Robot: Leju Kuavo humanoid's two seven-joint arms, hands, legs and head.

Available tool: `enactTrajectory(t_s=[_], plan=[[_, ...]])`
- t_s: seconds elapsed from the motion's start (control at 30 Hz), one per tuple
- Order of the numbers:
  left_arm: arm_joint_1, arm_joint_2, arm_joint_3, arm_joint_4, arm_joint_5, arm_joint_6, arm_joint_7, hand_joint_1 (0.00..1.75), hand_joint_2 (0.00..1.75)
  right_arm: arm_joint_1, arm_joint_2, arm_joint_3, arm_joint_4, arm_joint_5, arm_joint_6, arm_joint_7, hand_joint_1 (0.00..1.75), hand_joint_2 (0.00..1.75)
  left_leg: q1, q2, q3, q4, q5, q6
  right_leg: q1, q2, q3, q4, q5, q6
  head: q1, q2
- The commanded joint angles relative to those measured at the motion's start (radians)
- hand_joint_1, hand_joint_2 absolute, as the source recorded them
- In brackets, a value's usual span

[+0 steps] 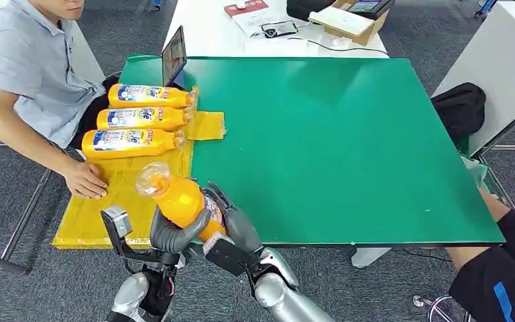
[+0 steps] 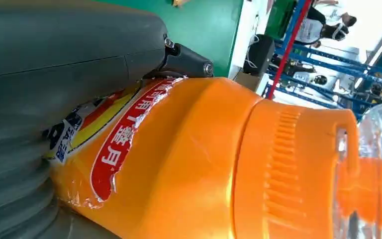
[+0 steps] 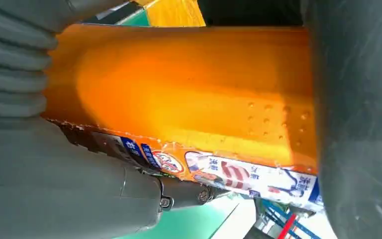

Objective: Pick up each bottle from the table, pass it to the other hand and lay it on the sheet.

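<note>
The orange bottle (image 1: 180, 200) hangs over the table's near edge, long axis tilted with its cap toward 10 o'clock, where the yellow sheet (image 1: 100, 213) lies. Only one hand wraps it: left hand (image 1: 174, 233) curled around its lower body, right hand (image 1: 236, 221) open beside it at 3 o'clock. 3 bottles (image 1: 141, 118) already lie on the sheet at 11 o'clock.

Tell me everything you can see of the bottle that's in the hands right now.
The held bottle is orange plastic with a clear cap and a torn red, blue and yellow label. It tilts with its cap toward the yellow sheet, raised near the table's front edge. Only the left hand wraps its lower body; the right hand is open beside it. It touches none of the three bottles lying on the sheet.
</note>
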Motion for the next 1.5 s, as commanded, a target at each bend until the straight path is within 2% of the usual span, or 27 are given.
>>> enactTrajectory(t_s=[0.03,0.2,0.27,0.3,0.33,0.43,0.5,0.57,0.63,0.67,0.7,0.73,0.9,1.1,1.2,1.3,1.4,1.5], plan=[[-0.048,-0.003,0.070,0.057,-0.018,0.116,-0.014,1.75,1.75,0.045,-0.002,0.033,-0.058,0.002,-0.062,-0.018,0.00,0.00,0.001,-0.001,0.003,0.000,-0.001,-0.001,0.001,0.000,0.003,0.000,-0.001,-0.002,0.000,0.000],[-0.049,0.001,0.072,0.058,-0.016,0.114,-0.014,1.75,1.75,0.047,-0.001,0.034,-0.059,0.002,-0.063,-0.018,0.00,0.00,0.001,0.000,0.005,-0.001,-0.002,-0.001,0.001,0.000,0.005,0.000,-0.002,-0.002,0.000,0.000],[-0.048,0.000,0.071,0.059,-0.016,0.115,-0.014,1.75,1.75,0.044,-0.004,0.033,-0.059,0.002,-0.062,-0.018,0.00,0.00,0.000,0.000,0.002,-0.001,0.000,0.000,0.000,0.000,0.002,-0.001,-0.001,-0.001,0.000,0.000],[-0.055,0.005,0.067,0.068,-0.054,0.153,-0.026,1.75,1.75,0.043,-0.006,0.037,-0.060,-0.002,-0.068,-0.020,0.00,0.00,0.000,0.000,0.006,0.000,-0.002,-0.001,0.001,0.000,0.005,0.000,-0.002,-0.002,0.000,0.000],[-0.064,0.016,0.062,0.076,-0.104,0.196,-0.036,1.75,1.75,0.045,-0.008,0.038,-0.063,-0.004,-0.074,-0.022,0.00,0.00,0.000,0.000,0.003,-0.001,-0.001,-0.001,0.000,0.000,0.003,-0.001,-0.001,-0.001,0.000,0.000],[-0.127,0.070,0.050,0.138,-0.322,0.331,-0.047,1.75,1.75,0.059,-0.015,0.009,-0.099,-0.005,-0.159,-0.051,0.00,0.00,0.001,-0.001,0.006,0.000,-0.002,-0.001,0.001,-0.001,0.006,0.000,-0.002,-0.002,0.000,0.000],[-0.200,0.091,0.070,0.208,-0.421,0.368,-0.033,1.75,1.75,0.071,-0.010,-0.055,-0.148,-0.022,-0.281,-0.110,0.00,0.00,0.000,-0.002,0.002,-0.001,0.000,-0.001,0.000,-0.002,0.002,-0.001,-0.001,-0.001,0.000,0.000],[-0.286,0.112,0.085,0.305,-0.543,0.432,-0.007,1.75,1.75,0.077,-0.008,-0.130,-0.209,-0.058,-0.373,-0.141,0.00,0.00,0.001,-0.004,0.005,-0.001,0.000,-0.002,0.001,-0.004,0.006,0.000,-0.002,-0.003,0.000,0.000],[-0.375,0.132,0.085,0.431,-0.698,0.508,0.029,1.75,1.75,0.085,-0.002,-0.198,-0.274,-0.100,-0.419,-0.165,0.00,0.00,0.001,-0.007,0.003,0.000,0.001,-0.002,0.001,-0.007,0.004,0.001,-0.002,-0.003,0.000,0.000],[-0.439,0.139,0.077,0.538,-0.821,0.563,0.069,1.75,1.75,0.107,0.018,-0.263,-0.340,-0.075,-0.419,-0.165,0.00,0.00,0.000,-0.006,0.000,0.000,0.002,-0.001,0.000,-0.006,0.001,0.001,-0.001,-0.002,0.000,0.000],[-0.486,0.147,0.059,0.623,-0.937,0.598,0.103,1.75,1.75,0.113,0.020,-0.277,-0.365,-0.089,-0.419,-0.165,0.00,0.00,0.001,-0.007,0.002,0.000,0.002,-0.002,0.001,-0.007,0.003,0.001,-0.001,-0.002,0.000,0.000],[-0.495,0.145,0.062,0.635,-0.942,0.594,0.105,1.75,1.75,0.113,0.016,-0.275,-0.365,-0.093,-0.419,-0.165,0.00,0.00,0.000,-0.008,0.001,0.000,0.003,-0.001,0.000,-0.007,0.002,0.001,-0.001,-0.002,0.000,0.000],[-0.491,0.141,0.062,0.639,-0.945,0.601,0.103,1.75,1.75,0.115,0.019,-0.274,-0.367,-0.091,-0.419,-0.165,0.00,0.00,0.001,-0.002,0.005,0.001,0.000,-0.002,0.001,-0.002,0.006,0.001,-0.002,-0.003,0.000,0.000],[-0.491,0.141,0.062,0.639,-0.945,0.601,0.103,1.75,1.75,0.115,0.019,-0.274,-0.367,-0.091,-0.419,-0.165,0.00,0.00,0.001,-0.001,0.003,0.000,0.000,-0.002,0.001,-0.001,0.003,0.001,-0.001,-0.002,0.000,0.000],[-0.576,0.150,0.023,0.797,-1.118,0.609,0.184,1.75,1.75,0.123,0.008,-0.263,-0.354,-0.118,-0.411,-0.165,0.00,0.00,0.001,-0.002,0.003,0.001,0.000,-0.002,0.001,-0.002,0.003,0.001,-0.001,-0.002,0.000,0.000],[-0.631,0.143,0.019,0.888,-1.176,0.599,0.213,1.75,1.75,0.122,0.006,-0.252,-0.316,-0.145,-0.387,-0.158,0.00,0.00,0.001,-0.002,0.002,0.000,0.001,-0.002,0.001,-0.002,0.002,0.000,0.000,-0.002,0.000,0.000],[-0.705,0.149,-0.048,1.001,-1.327,0.561,0.356,1.75,1.75,0.106,0.012,-0.247,-0.255,-0.172,-0.349,-0.151,0.00,0.00,0.001,-0.001,0.003,0.001,0.001,-0.002,0.002,-0.001,0.003,0.000,0.000,-0.002,0.000,0.000],[-0.733,0.153,-0.056,1.053,-1.362,0.478,0.417,1.75,1.75,0.094,0.013,-0.246,-0.222,-0.183,-0.324,-0.143,0.00,0.00,0.001,-0.001,0.001,0.000,0.002,-0.001,0.001,0.000,0.002,0.000,0.001,-0.001,0.000,0.000]])
